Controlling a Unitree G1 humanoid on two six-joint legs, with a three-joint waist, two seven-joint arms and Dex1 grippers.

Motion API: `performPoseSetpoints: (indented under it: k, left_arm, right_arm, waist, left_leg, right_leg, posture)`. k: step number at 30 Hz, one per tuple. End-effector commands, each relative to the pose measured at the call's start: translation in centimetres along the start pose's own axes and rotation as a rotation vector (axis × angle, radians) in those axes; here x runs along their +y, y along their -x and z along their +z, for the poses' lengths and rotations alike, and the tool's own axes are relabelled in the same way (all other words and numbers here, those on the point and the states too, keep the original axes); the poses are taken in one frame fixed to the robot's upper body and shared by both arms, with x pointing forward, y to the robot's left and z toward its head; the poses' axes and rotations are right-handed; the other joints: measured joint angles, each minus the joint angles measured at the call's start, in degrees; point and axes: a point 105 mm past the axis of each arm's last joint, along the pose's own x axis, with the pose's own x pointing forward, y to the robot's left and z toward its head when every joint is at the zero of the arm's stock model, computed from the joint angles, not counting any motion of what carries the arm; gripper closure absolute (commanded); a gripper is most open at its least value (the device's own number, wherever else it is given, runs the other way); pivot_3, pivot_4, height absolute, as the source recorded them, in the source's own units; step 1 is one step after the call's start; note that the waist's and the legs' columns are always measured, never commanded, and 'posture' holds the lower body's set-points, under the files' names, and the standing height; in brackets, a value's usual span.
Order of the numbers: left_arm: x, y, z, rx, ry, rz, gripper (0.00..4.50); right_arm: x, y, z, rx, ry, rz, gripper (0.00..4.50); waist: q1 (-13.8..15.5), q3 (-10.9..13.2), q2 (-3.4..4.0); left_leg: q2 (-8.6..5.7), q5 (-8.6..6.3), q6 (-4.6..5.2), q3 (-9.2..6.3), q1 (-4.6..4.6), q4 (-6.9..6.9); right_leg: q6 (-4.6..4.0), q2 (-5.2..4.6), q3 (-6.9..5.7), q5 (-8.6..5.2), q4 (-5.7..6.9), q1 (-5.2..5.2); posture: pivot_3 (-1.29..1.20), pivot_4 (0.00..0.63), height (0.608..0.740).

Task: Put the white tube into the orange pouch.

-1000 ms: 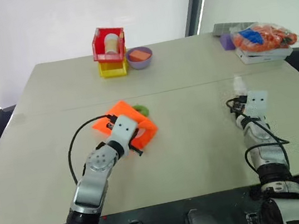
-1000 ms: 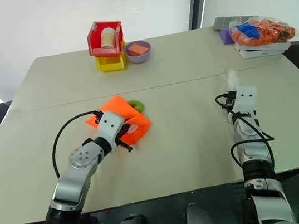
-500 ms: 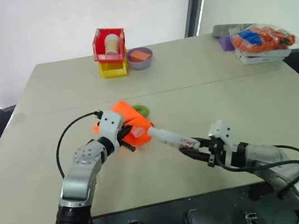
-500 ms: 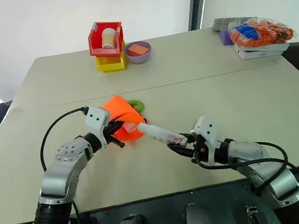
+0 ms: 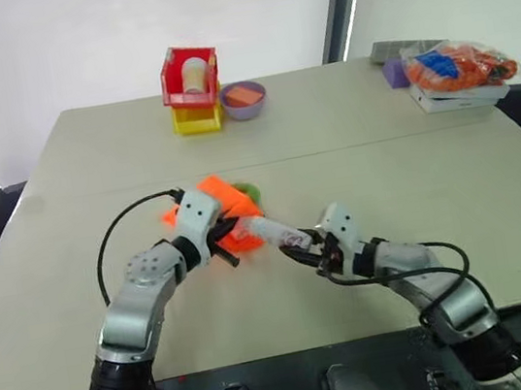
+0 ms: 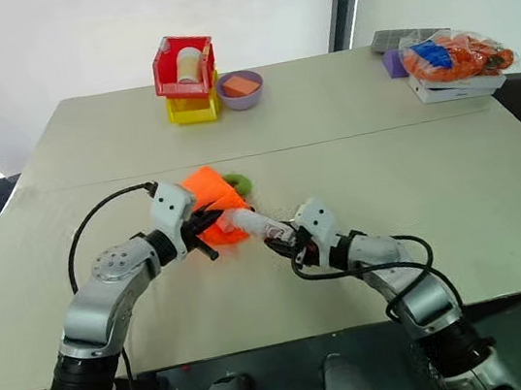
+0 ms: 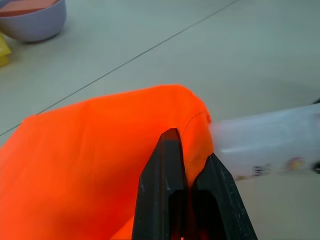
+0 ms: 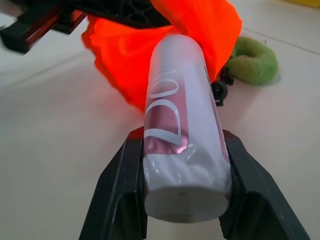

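The right gripper (image 8: 182,200) clamps the light, stiff, likely slippery white tube (image 8: 182,135) at its base, while the left gripper (image 7: 187,165) pinches the limp orange pouch (image 7: 100,160) at its mouth hem.

One slim white plastic tube (image 8: 183,120), one bright orange fabric pouch (image 7: 90,165), one green ring (image 8: 250,60), two stacked plastic bins, red (image 5: 190,76) over yellow (image 5: 196,118), one purple bowl (image 5: 243,100), one clear plastic bag of orange and blue items (image 5: 459,65), two claws.
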Motion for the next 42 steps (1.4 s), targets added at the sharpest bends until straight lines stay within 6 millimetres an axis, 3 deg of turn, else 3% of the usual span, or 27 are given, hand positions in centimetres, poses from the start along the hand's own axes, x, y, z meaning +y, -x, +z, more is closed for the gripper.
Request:
performPoseSetpoints:
  k: [1, 6, 13, 17, 20, 24, 36, 42]
  left_arm:
    - [-1.0, 0.3, 1.4, -0.038, -0.041, -0.038, 4.50]
    - [-1.9, 0.4, 1.1, -0.025, -0.043, -0.074, 4.50]
    - [-2.7, 0.8, 1.2, -0.031, -0.036, -0.111, 4.50]
    - [-2.6, 1.1, 1.1, -0.025, -0.033, -0.107, 4.50]
    - [-2.2, 1.7, 0.5, -0.009, -0.027, -0.088, 4.50]
    - [-0.6, 2.7, -0.4, 0.020, -0.024, -0.035, 4.50]
    - [2.8, 5.2, -1.7, 0.065, -0.029, 0.017, 4.50]
    - [3.8, 7.7, -3.1, 0.132, -0.039, -0.021, 4.50]
  right_arm:
    - [0.2, -1.3, 1.8, -0.062, 0.064, 0.009, 3.31]
    - [0.1, -3.9, 3.1, -0.089, 0.093, 0.000, 3.31]
    - [-1.8, -7.7, 3.8, -0.035, 0.123, -0.132, 3.31]
    - [-1.7, -8.1, 4.1, -0.048, 0.106, -0.119, 3.31]
    - [-0.9, -7.5, 4.2, -0.058, 0.080, -0.070, 2.05]
    - [0.1, -5.2, 3.9, -0.062, 0.138, -0.017, 0.18]
    - [1.9, 1.3, 3.4, -0.017, 0.100, 0.166, 0.18]
    - [-2.2, 0.9, 3.8, -0.032, 0.017, -0.027, 0.18]
  waist:
    - [0.01, 0.00, 0.00]
    - [-0.02, 0.00, 0.01]
    - [-0.18, 0.00, 0.02]
    - [0.07, 0.00, 0.02]
    - [-0.03, 0.00, 0.02]
    - [0.02, 0.01, 0.04]
    - [-0.07, 0.01, 0.02]
    - [-0.34, 0.02, 0.01]
  left_leg:
    - [0.00, 0.00, 0.00, 0.00, 0.01, 0.00]
    - [0.00, 0.00, 0.00, 0.00, 0.00, 0.00]
    - [0.01, 0.01, 0.00, -0.01, 0.01, -0.01]
    - [0.01, 0.01, 0.00, -0.06, -0.01, -0.02]
    - [0.00, 0.01, 0.00, -0.05, -0.03, -0.01]
    - [0.01, 0.01, 0.00, -0.06, -0.02, -0.03]
    - [0.03, 0.00, 0.00, -0.05, 0.02, -0.01]
    - [0.05, 0.00, 0.00, -0.01, 0.02, -0.04]
  right_leg:
    - [0.00, 0.00, 0.00, 0.00, 0.00, 0.01]
    - [-0.05, 0.00, 0.00, 0.04, 0.02, 0.00]
    - [-0.06, 0.01, 0.00, 0.05, 0.12, -0.05]
    - [-0.03, 0.03, 0.00, 0.03, 0.14, -0.04]
    - [-0.03, 0.02, 0.01, 0.02, 0.09, -0.02]
    - [-0.03, 0.02, 0.00, 0.01, 0.11, -0.04]
    - [0.03, 0.02, 0.00, -0.04, 0.08, -0.05]
    - [-0.08, -0.01, 0.00, 0.03, 0.09, -0.15]
  posture:
    - [0.00, 0.150, 0.740]
    - [0.00, 0.150, 0.740]
    - [0.00, 0.150, 0.740]
    - [0.00, 0.150, 0.740]
    - [0.00, 0.150, 0.740]
    - [0.00, 0.150, 0.740]
    - [0.00, 0.150, 0.740]
    - [0.00, 0.150, 0.740]
